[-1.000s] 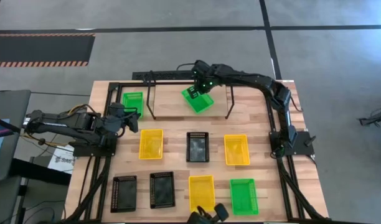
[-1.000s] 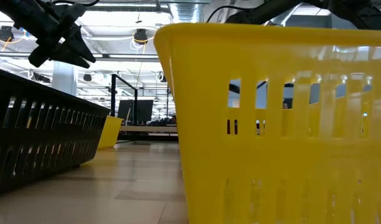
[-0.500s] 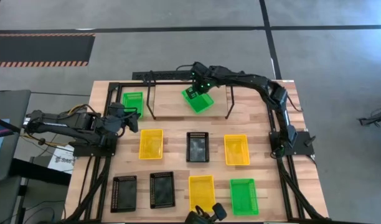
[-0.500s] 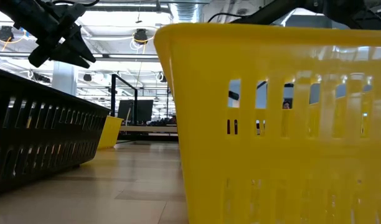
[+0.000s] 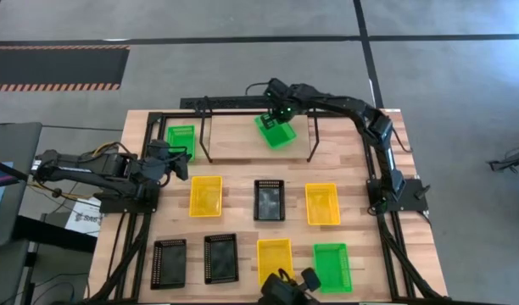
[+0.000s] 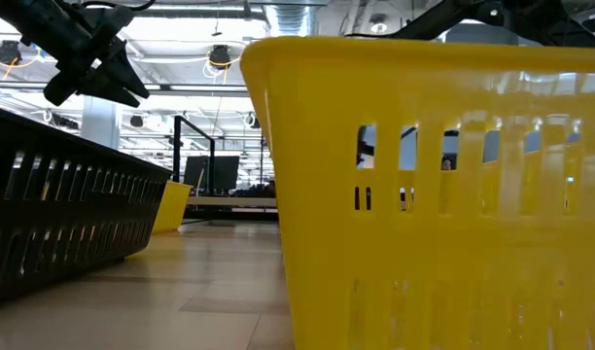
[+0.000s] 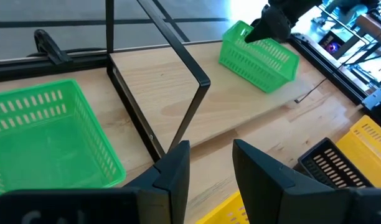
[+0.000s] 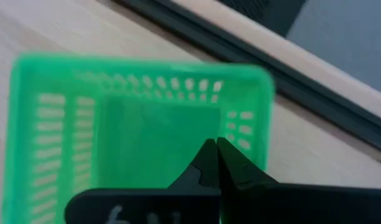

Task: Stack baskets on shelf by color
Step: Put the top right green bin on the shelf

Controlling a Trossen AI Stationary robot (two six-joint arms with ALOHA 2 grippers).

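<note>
Green basket [image 5: 277,133] sits tilted on the shelf [image 5: 242,144], upper centre of the high view, with the right gripper's shut, empty fingers at it. Left gripper [image 5: 178,161], fingers apart, waits at left, holding nothing.

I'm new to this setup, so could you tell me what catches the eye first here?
The right gripper stands out, its fingers shut on nothing, at a green basket on the shelf. In front of the shelf, yellow, black and green baskets lie spread over the table.
</note>
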